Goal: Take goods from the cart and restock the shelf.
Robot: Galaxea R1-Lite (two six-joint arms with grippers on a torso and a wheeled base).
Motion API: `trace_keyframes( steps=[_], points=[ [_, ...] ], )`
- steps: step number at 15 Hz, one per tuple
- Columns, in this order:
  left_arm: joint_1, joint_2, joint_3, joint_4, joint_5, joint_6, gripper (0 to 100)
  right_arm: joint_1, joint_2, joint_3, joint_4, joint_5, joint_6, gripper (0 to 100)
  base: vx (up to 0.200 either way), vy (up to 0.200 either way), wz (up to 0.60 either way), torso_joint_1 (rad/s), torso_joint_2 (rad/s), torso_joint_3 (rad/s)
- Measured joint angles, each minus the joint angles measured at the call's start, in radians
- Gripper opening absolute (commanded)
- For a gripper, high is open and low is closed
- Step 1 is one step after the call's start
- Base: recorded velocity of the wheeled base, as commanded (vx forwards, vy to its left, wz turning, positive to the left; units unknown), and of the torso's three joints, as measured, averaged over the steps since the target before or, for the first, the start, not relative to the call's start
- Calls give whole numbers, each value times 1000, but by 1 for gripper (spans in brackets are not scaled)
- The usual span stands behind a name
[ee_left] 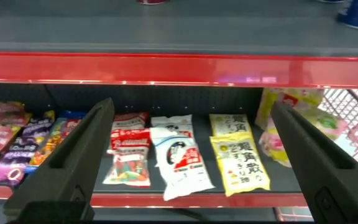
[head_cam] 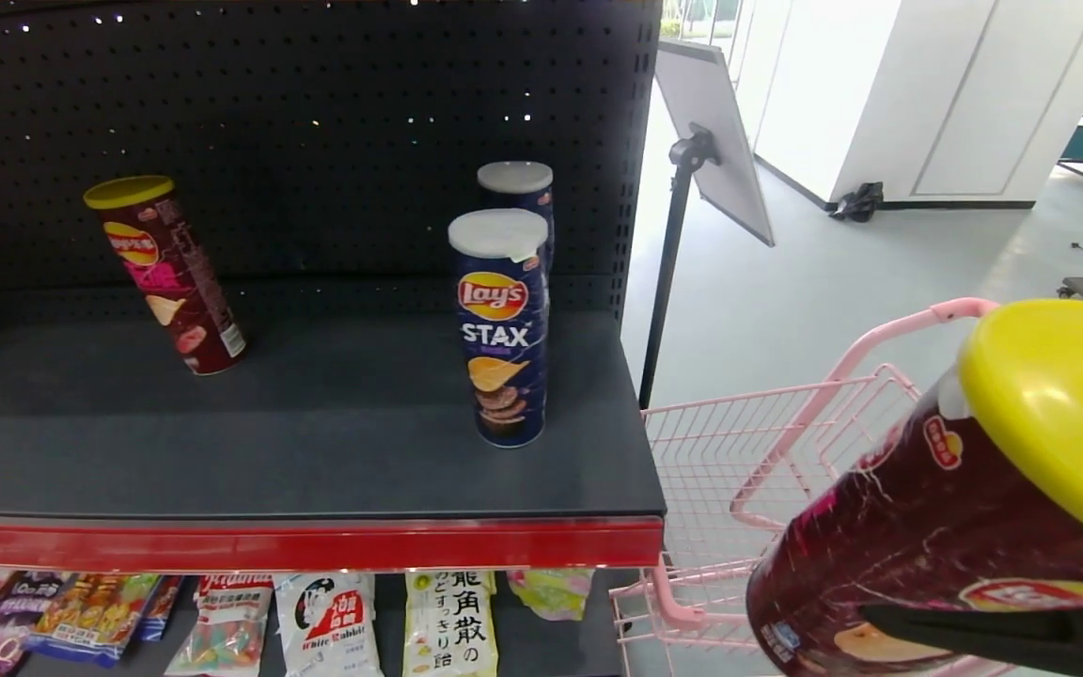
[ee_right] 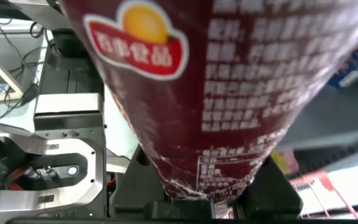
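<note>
Step in hand, as judged: transfer of one can from cart to shelf; pick part done, placing not yet.

Right end effector (ee_right: pixel 205 182) closed round the lower body of maroon chip can (head_cam: pixel 955 508) w/ yellow lid, one finger on each side, contact looks firm. Can held tilted, lid end up. Pink cart (head_cam: pixel 748 442) just below and a bit fwd of this end effector. Shelf (head_cam: pixel 316 442) well to the left and fwd of it, so can not over the board yet.

Left end effector (ee_left: pixel 191 162) wide open, nothing between the fingers. Red front edge of shelf just above and ahead of it; snack bags (ee_left: pixel 179 162) on the lower level straight ahead.

On the board, left of right end effector: two blue cans (head_cam: pixel 501 329), one behind the other, are the nearer ones; second maroon can (head_cam: pixel 170 273) farther left, close to back panel.

Next move calls for: swing left + fwd over the red edge, bring can upright, put base flat on bare board btw. blue cans and second maroon can, w/ enough gap to both. Probably needs care: tall narrow can, tips easily if let go while tilted.
</note>
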State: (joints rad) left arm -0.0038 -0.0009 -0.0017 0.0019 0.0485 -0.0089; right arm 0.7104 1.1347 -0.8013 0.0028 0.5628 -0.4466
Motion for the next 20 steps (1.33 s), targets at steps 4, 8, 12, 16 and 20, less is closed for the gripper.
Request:
trace_keyframes(
  steps=[4, 8, 12, 16, 20],
  points=[
    [0, 0, 0, 0, 0, 0, 100, 16, -6, 0, 0, -2, -2, 0, 0, 200, 0, 4, -1, 6],
    [0, 0, 0, -1, 0, 0, 100, 54, -9, 9, -1, -19, -1, 0, 0, 200, 0, 1, 4, 2],
    [0, 0, 0, 0, 0, 0, 100, 63, -10, 11, -1, -21, -2, 0, 0, 200, 0, 1, 2, 1],
    [0, 0, 0, 0, -1, 0, 100, 68, -6, 12, -1, -21, -3, 0, 0, 200, 0, 4, 0, 2],
    [0, 0, 0, 0, -1, 0, 100, 67, 0, 13, -1, -22, -1, 0, 0, 200, 0, 2, 4, 2]
  ],
)
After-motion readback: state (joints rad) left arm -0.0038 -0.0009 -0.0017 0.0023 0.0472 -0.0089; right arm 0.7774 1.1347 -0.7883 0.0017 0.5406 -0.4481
